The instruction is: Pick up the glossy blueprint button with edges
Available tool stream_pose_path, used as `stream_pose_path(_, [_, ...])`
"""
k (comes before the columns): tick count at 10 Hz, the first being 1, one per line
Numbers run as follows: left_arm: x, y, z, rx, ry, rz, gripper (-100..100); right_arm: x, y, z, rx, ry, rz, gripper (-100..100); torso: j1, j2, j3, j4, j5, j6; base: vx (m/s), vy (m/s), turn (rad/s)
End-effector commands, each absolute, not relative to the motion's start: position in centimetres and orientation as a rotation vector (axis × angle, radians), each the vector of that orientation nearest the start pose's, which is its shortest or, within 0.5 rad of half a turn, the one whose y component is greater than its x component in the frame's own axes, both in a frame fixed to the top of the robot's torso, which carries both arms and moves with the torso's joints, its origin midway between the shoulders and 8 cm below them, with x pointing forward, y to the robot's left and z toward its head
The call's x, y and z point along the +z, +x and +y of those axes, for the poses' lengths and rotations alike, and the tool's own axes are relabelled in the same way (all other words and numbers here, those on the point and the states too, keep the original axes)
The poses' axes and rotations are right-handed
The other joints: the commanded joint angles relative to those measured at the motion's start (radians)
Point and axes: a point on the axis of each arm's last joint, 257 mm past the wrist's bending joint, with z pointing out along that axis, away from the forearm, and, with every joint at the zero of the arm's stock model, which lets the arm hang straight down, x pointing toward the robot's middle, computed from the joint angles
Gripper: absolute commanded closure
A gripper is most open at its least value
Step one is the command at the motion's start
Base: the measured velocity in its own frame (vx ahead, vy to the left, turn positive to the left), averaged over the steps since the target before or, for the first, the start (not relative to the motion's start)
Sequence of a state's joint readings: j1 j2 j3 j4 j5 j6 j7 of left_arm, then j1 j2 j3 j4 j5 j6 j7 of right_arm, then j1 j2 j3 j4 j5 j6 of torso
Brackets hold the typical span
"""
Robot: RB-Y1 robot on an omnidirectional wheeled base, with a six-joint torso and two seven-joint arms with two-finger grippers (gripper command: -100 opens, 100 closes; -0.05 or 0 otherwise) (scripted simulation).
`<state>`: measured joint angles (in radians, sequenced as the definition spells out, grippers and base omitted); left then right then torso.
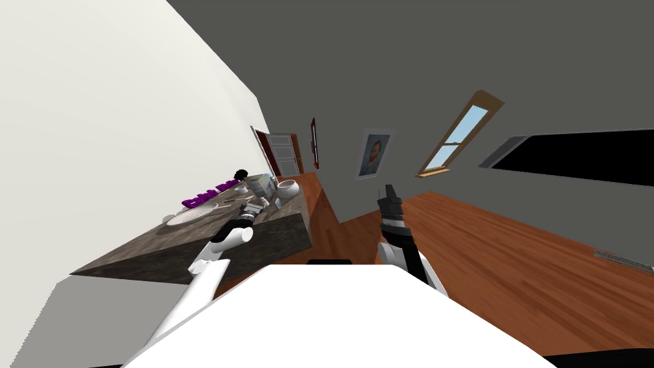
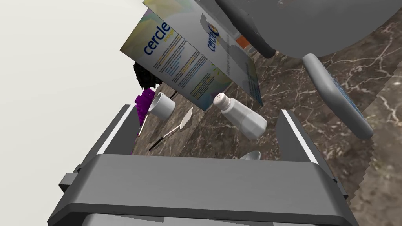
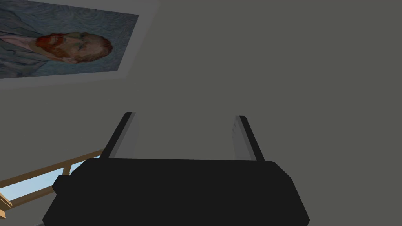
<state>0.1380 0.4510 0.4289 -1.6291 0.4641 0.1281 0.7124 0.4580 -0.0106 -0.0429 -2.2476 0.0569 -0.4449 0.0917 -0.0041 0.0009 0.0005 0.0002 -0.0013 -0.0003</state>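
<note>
My left gripper (image 2: 207, 112) hangs open over a dark marbled counter (image 2: 298, 90), nothing between its fingers. Just past its one finger lies a flat, grey-rimmed thing with a glossy blue face (image 2: 337, 98), seen edge-on; it may be the button. A white shaker (image 2: 241, 115) stands upright between the fingers, further out. In the head view the left gripper (image 1: 255, 207) is over the counter (image 1: 191, 249). My right gripper (image 3: 184, 115) is open and holds nothing; the head view shows it (image 1: 388, 191) raised in front of the wall.
Around the shaker lie a printed box (image 2: 188, 66), a small white cup (image 2: 161, 106), a thin spatula (image 2: 174, 129) and a spoon tip (image 2: 251, 155). A big grey bowl (image 2: 322, 23) is close by. A purple thing (image 1: 204, 197) and a round basin (image 1: 191, 216) sit along the wall.
</note>
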Motion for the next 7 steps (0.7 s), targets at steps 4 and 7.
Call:
stream_pose_path(4, [-19.0, 47.4, 59.8, -1.458, -1.937, 0.228, -100, 1.4, 36.1, -28.6, 1.14, 0.614, 0.705, 0, 0.0, 0.0, 0.0, 0.0, 0.0, 0.0, 0.016, -0.083, -0.03])
stream_pose_path(7, [-20.9, 47.5, 60.8, -1.446, -2.016, 0.167, -100, 1.4, 36.1, -28.6, 1.14, 0.614, 0.705, 0, 0.002, 0.0, 0.0, 0.0, 0.0, 0.0, 0.01, -0.044, -0.015])
